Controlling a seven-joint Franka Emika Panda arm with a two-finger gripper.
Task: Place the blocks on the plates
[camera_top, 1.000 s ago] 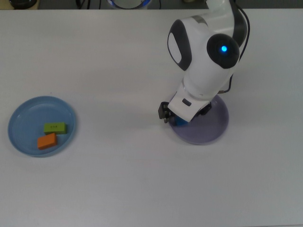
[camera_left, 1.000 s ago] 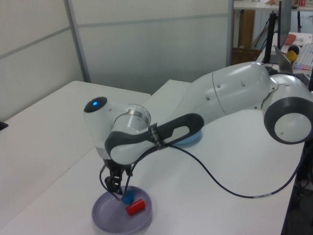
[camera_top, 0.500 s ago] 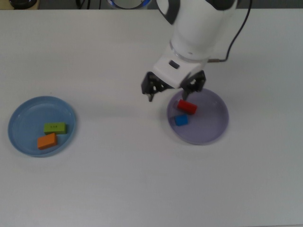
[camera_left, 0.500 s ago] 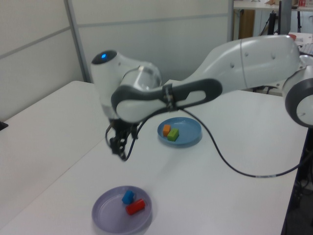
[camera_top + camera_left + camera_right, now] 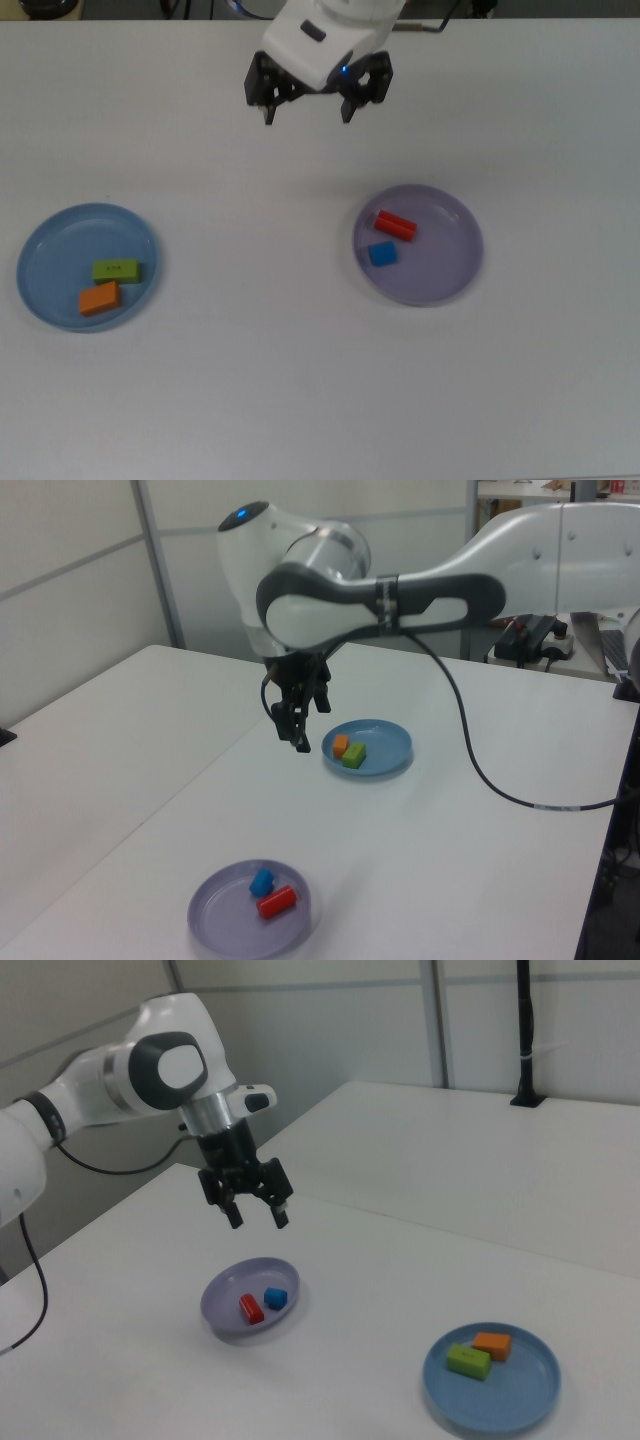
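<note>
On the lavender plate (image 5: 445, 280) (image 5: 222, 920) (image 5: 222, 1315) lie the red block (image 5: 395, 226) (image 5: 277, 903) (image 5: 250, 1308) and the blue cube (image 5: 382, 254) (image 5: 262, 883) (image 5: 276, 1298), side by side. The light blue plate (image 5: 45, 255) (image 5: 392, 742) (image 5: 520, 1400) carries the green block (image 5: 117, 270) (image 5: 354, 756) (image 5: 467, 1361) and the orange block (image 5: 99, 298) (image 5: 341, 746) (image 5: 492, 1344). My gripper (image 5: 306, 112) (image 5: 299, 730) (image 5: 257, 1217) hangs open and empty high above the white table, between the two plates and well clear of both.
The white table (image 5: 300, 380) runs wide around both plates. A black cable (image 5: 480, 770) trails from the arm over the table in the left view. A dark post (image 5: 526, 1030) stands at the far table edge in the right view.
The gripper left the blue cube on the lavender plate beside the red block, then rose and moved away toward the top view's upper left. The blocks lie still.
</note>
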